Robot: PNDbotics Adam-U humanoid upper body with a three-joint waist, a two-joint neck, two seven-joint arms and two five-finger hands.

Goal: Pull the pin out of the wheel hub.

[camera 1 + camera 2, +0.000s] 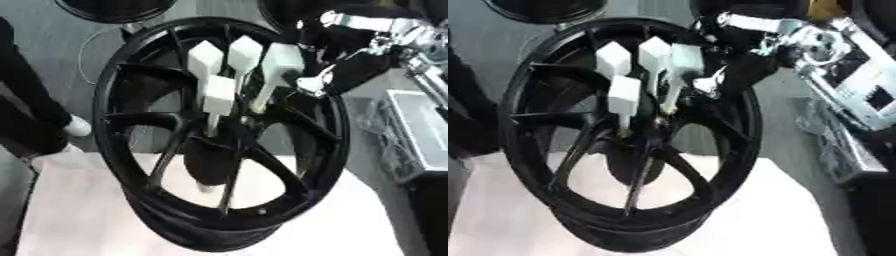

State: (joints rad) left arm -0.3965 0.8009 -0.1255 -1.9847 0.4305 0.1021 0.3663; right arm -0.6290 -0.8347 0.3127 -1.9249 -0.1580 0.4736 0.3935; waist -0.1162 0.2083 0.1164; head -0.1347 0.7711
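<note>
Pins, four white plastic ones (219, 95), stick from your flat-lying black spoked wheel hub (140, 165); your right hand (325, 65) reaches the rightmost, grip unclear

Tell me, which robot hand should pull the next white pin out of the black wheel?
Probably the right hand. It reaches in from the upper right and is already at the wheel hub, beside the rightmost white pin. The left hand shows in neither view.
</note>
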